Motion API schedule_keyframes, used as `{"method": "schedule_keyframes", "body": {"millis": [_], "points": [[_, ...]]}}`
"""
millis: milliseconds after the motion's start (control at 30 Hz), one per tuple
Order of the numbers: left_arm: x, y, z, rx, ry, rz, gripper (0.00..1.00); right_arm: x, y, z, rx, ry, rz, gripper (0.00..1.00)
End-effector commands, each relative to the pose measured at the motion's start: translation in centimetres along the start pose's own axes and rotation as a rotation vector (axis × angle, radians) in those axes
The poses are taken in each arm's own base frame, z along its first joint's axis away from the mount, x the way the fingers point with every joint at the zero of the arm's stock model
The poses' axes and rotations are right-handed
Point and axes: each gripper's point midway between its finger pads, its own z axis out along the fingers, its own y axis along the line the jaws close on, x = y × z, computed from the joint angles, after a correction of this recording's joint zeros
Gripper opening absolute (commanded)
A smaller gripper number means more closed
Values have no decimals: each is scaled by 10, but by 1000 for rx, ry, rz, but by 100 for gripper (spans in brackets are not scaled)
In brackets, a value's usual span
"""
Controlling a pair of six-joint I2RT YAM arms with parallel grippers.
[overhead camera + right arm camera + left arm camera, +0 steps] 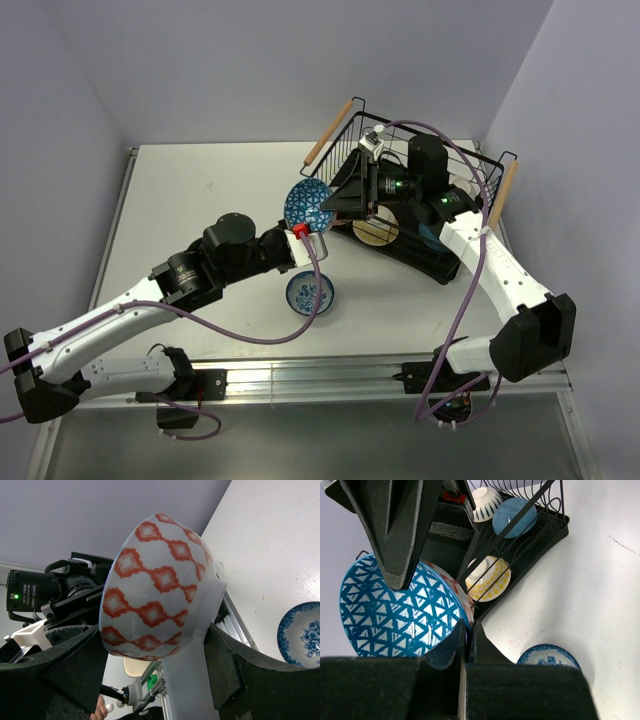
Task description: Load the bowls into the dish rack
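Blue-glazed triangle-patterned bowl, rim pinched by left end effector, right end effector spread around it

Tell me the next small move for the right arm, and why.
Probably make sure the right gripper is closed on the patterned bowl. Its fingers flank the bowl, firm contact unclear, while the left gripper pinches the rim beside the dish rack. Release the left only afterwards.

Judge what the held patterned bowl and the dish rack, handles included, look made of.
Patterned bowl: likely glazed ceramic, glossy with bright reflections. Dish rack: thin black wire, probably coated metal, fairly matte. Handles: pale rods, apparently bare wood.
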Motion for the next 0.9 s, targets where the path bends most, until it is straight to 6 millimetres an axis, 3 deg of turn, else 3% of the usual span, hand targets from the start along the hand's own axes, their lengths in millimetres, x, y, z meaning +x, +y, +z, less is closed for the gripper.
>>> {"method": "schedule_keyframes", "body": {"millis": [0, 100, 167, 267, 400, 500, 600, 733, 767, 833, 867], "points": [[-39, 20, -7, -68, -131, 24, 0, 5, 17, -1, -59, 40, -17, 28], [-37, 21, -6, -74, -121, 22, 0, 3, 17, -1, -59, 40, -26, 0], [-33, 21, -4, -80, -109, 19, 2, 3, 19, -2, -66, 44, -34, 0], [-30, 22, -4, -88, -99, 13, 12, -3, 21, -5, -68, 24, -46, 0], [-23, 21, -3, -91, -71, 8, 44, -13, 20, -10, -53, -10, -70, 0], [-19, 21, -2, -96, -59, 3, 62, -19, 18, -14, -34, -32, -92, 0], [-19, 21, -2, -98, -58, -14, 70, -27, 16, -20, -16, -53, -98, 0], [-22, 21, -2, -96, -60, -43, 80, -49, 3, -35, 72, -112, -192, 0], [-20, 25, -3, -121, -44, -63, 83, -68, 0, -45, 120, -164, -226, 0], [-19, 30, -2, -144, -21, -86, 90, -79, -13, -58, 204, -187, -270, 0], [-18, 32, -2, -153, -10, -109, 92, -98, -24, -72, 304, -242, -269, 0]]}}
